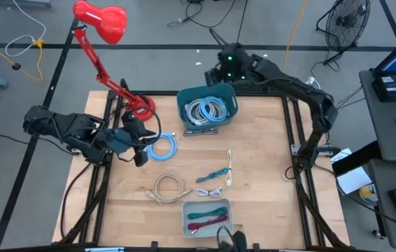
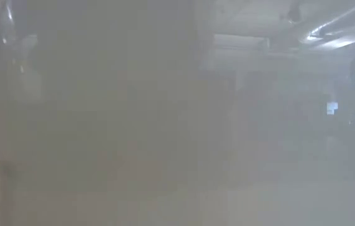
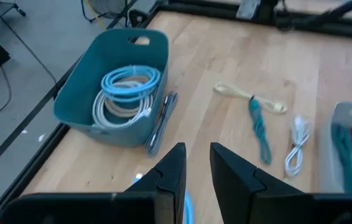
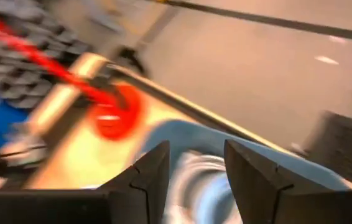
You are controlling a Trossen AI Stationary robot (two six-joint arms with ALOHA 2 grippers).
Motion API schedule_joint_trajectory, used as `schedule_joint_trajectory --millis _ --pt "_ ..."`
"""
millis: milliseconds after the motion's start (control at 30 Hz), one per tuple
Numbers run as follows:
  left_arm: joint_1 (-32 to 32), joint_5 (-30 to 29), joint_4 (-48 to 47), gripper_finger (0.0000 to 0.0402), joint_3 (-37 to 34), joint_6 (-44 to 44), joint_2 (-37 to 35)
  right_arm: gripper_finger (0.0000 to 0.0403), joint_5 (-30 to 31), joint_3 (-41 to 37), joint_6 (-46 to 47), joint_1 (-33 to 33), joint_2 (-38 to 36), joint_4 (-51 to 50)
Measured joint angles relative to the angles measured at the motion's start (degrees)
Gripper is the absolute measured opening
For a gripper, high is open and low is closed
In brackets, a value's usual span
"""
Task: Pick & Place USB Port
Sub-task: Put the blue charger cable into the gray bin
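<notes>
Broadly, the desk carries a teal bin of coiled cables at its far edge, a blue coil left of centre, a beige coil, loose cables in the middle and a grey tray at the near edge. The right pincer hangs over the bin's far rim, its fingers apart with nothing between them. The left pincer sits just left of the blue coil, fingers slightly apart and empty. The loose cables lie near-right of the left pincer, the cream one running roughly near to far, the teal and white ones roughly left to right; the left arm looks nearer to them, the right nearer the bin.
</notes>
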Motion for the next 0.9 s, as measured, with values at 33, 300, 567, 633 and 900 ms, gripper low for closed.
schedule_joint_trajectory --millis 33,300,567,633,900 --pt "0.0 0.1 0.9 0.0076 0.0 0.0 0.0 0.0142 -1.6 0.0 -0.1 0.6 -0.9 1.4" --pt "0.1 0.8 5.6 0.0076 0.0 -1.6 0.0 0.0141 -17.1 0.0 -5.1 7.8 -6.9 3.6" --pt "0.4 1.8 12.4 0.0076 0.0 -8.6 0.8 0.0141 -22.1 0.0 -12.2 19.7 -10.6 -10.9" --pt "0.5 3.4 14.5 0.0076 0.0 -9.4 1.7 0.0141 -21.8 -0.5 -14.1 23.1 -11.3 -15.1" --pt "0.5 7.0 18.4 0.0076 0.0 -12.4 8.8 0.0141 -14.1 -12.3 -15.8 34.3 -15.1 -16.1"
